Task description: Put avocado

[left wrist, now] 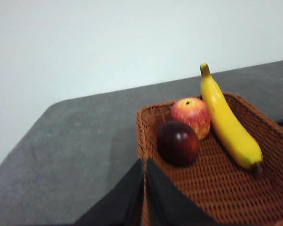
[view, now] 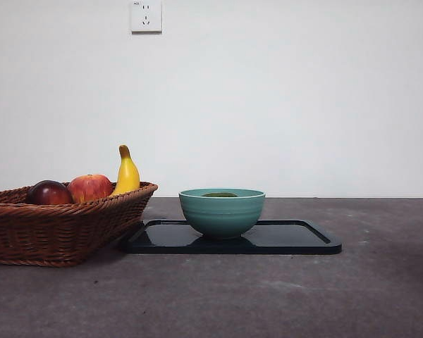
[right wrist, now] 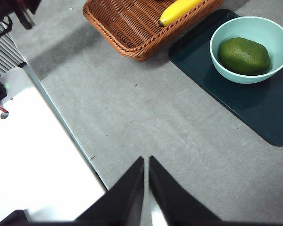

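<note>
Nearest, in each wrist view: two black jaws pressed together, nothing held. Right gripper (right wrist: 146, 162) high above bare grey table (right wrist: 146, 117), well apart from everything. Left gripper (left wrist: 145, 165) in the air short of the wicker basket (left wrist: 217, 188), with dark red fruit (left wrist: 178, 142), apple (left wrist: 191, 115) and banana (left wrist: 228, 125) inside. Farther on, dark tray (right wrist: 254, 108) carrying a teal bowl (right wrist: 273, 33), avocado (right wrist: 244, 55) lying inside. Placement judged complete; likely nothing left but keeping both arms clear. From the front, only the avocado's top showing above the bowl rim; both arms out of sight there.
</note>
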